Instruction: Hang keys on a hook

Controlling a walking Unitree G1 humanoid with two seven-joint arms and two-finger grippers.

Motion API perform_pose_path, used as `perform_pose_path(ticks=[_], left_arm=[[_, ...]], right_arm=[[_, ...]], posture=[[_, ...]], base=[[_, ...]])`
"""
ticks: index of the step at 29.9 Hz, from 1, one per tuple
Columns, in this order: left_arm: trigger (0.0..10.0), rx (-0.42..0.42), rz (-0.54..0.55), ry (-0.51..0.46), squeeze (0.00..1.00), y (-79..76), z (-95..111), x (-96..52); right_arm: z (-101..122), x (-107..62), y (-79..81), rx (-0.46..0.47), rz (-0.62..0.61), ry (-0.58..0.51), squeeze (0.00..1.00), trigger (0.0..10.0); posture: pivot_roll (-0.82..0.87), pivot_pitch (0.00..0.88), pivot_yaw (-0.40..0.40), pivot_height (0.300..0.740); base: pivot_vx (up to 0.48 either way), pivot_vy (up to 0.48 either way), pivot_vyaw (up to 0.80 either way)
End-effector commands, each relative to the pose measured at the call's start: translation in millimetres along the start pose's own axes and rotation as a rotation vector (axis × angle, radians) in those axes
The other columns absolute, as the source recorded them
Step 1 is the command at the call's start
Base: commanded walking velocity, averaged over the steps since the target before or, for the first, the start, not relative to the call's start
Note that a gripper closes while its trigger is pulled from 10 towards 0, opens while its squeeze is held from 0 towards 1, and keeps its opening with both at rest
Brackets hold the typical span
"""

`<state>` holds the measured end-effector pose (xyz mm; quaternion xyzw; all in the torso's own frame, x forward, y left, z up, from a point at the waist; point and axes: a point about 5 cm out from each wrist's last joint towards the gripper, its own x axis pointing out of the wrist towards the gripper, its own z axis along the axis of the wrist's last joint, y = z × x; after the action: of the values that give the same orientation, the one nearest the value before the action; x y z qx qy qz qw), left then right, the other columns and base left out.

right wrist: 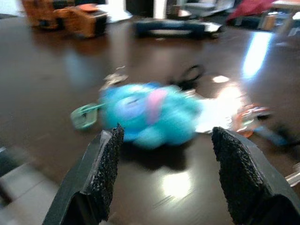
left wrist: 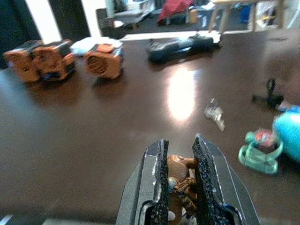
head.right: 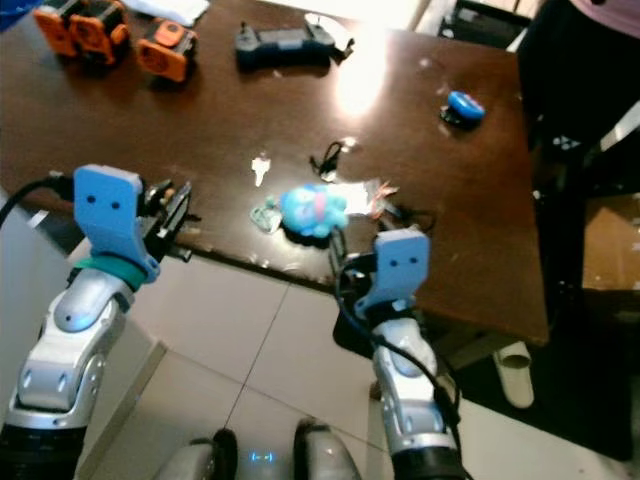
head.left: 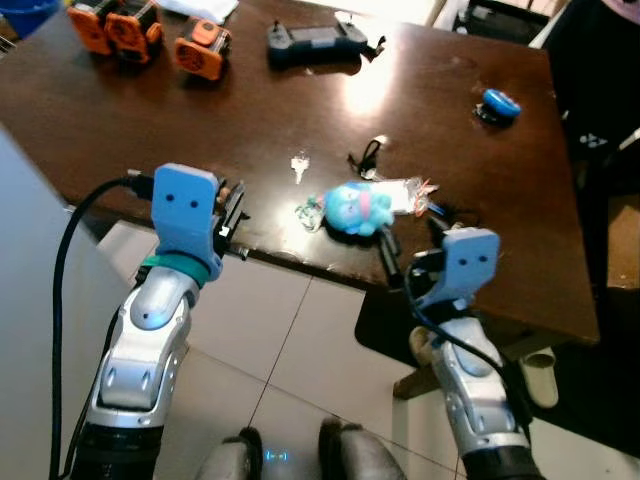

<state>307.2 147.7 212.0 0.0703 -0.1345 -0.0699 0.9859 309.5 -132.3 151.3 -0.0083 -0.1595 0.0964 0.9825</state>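
Item one, the dark table [head.left: 150, 120], near whose front edge lies the blue plush keychain [head.left: 357, 208] with its keys. Item two, our right gripper [right wrist: 164, 164], spread wide and released, the plush just beyond its fingertips. Item three, our left gripper [left wrist: 178, 176], clenched near the table's edge, well left of the plush.

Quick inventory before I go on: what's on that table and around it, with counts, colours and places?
Table: one, dark brown.
Plush keychain: one, light blue with pink, near front edge, keys and tags beside it.
Loose key: one, silver, left of plush.
Black loop: one, behind plush.
Orange devices: three, far left.
Controller: one, black, far middle.
Blue disc: one, far right.
Left pincer: shut on a small brown object.
Right pincer: open, facing the plush.
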Motion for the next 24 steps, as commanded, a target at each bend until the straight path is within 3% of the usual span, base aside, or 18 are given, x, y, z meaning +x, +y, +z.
perform_pose_path(ticks=[1,10,24], left_arm=[[10.0,-0.008,-0.005,0.015,0.00,-2.5,-5,-1.8],[10.0,-0.006,-0.008,0.021,0.00,-3.1,-7,-1.8],[10.0,-0.014,-0.047,0.028,0.00,-12.8,-1,4.9]], right_arm=[[-8,-5.9,-5.6,-0.004,-0.018,0.037,0.00,10.0],[-6,-4.3,-4.5,-0.028,0.003,0.030,0.00,10.0],[12,5.6,-4.0,-0.031,0.006,-0.049,0.00,10.0]], posture=[[-0.12,0.195,0.019,0.740],[-0.12,0.190,0.018,0.740],[-0.13,0.177,0.019,0.740]], base=[[-0.341,0.000,0.00],[-0.336,0.000,0.00],[-0.034,0.000,0.78]])
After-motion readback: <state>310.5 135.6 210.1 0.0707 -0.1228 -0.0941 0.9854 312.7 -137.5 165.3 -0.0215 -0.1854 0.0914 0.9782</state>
